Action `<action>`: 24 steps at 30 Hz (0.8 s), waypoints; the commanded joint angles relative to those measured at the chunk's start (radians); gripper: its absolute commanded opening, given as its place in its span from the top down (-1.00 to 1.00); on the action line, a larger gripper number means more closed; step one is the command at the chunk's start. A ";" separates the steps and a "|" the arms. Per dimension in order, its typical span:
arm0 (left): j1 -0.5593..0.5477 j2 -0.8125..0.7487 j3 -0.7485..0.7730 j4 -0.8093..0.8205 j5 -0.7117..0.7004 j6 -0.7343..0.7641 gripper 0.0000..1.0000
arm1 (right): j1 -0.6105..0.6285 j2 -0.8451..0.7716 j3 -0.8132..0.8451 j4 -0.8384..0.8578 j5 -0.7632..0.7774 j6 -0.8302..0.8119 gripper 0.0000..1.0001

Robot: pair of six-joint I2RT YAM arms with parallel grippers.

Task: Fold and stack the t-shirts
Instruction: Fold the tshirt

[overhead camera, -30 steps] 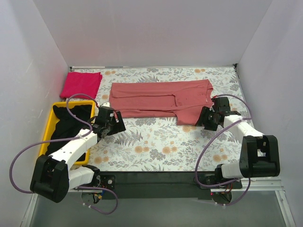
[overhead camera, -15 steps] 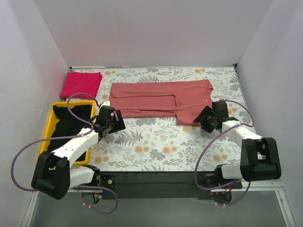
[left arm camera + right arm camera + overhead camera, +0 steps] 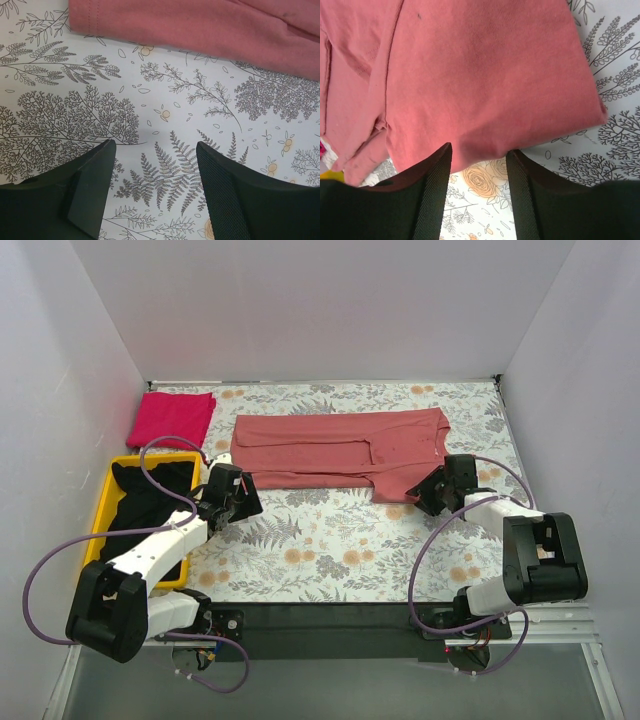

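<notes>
- Toward the back of the table (image 3: 330,550), the salmon shirt (image 3: 335,450) lies flat. It is folded into a long band running left to right, with the near sleeve still sticking out to the front at the right.
- At the back left corner, the magenta shirt (image 3: 172,418) lies folded in a neat rectangle, apart from the salmon shirt.
- Just in front of the magenta shirt, at the left edge, the yellow bin (image 3: 100,510) holds the black shirts (image 3: 145,498) in a loose heap.
- The left gripper (image 3: 243,498) is low over bare table, just in front of the salmon shirt's near left corner.
- Its wrist view shows the two fingers (image 3: 90,172) spread wide with only the printed ferns between them. The shirt's hem lies beyond the tips and does not touch them.
- The right gripper (image 3: 428,490) is at the salmon shirt's near right corner, angled in from the right.
- Its fingers (image 3: 434,175) are also parted, and the shirt's near edge lies right at their tips, crossing the mouth of the gap.
- A printed rose (image 3: 479,181) on the table shows between the fingers, and no cloth is pinched. I cannot tell whether the tips touch the fabric.
</notes>
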 commanded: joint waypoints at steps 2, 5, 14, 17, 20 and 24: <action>-0.003 -0.031 0.025 0.001 -0.031 0.010 -0.28 | 0.010 0.023 -0.012 0.035 0.030 0.054 0.16; -0.004 -0.029 0.024 0.001 -0.030 0.011 -0.26 | 0.008 0.024 0.011 0.036 0.024 0.040 0.67; -0.003 -0.017 0.025 0.001 -0.030 0.010 -0.26 | 0.011 0.057 0.177 0.035 0.016 -0.035 0.97; -0.003 -0.014 0.024 -0.002 -0.036 0.008 -0.25 | 0.010 0.115 0.262 0.033 -0.001 -0.044 0.97; -0.004 -0.012 0.022 -0.002 -0.041 0.006 -0.25 | 0.010 0.178 0.356 0.033 -0.009 -0.053 0.97; -0.003 -0.008 0.022 -0.002 -0.048 0.003 -0.25 | 0.010 0.264 0.476 0.033 -0.021 -0.064 0.97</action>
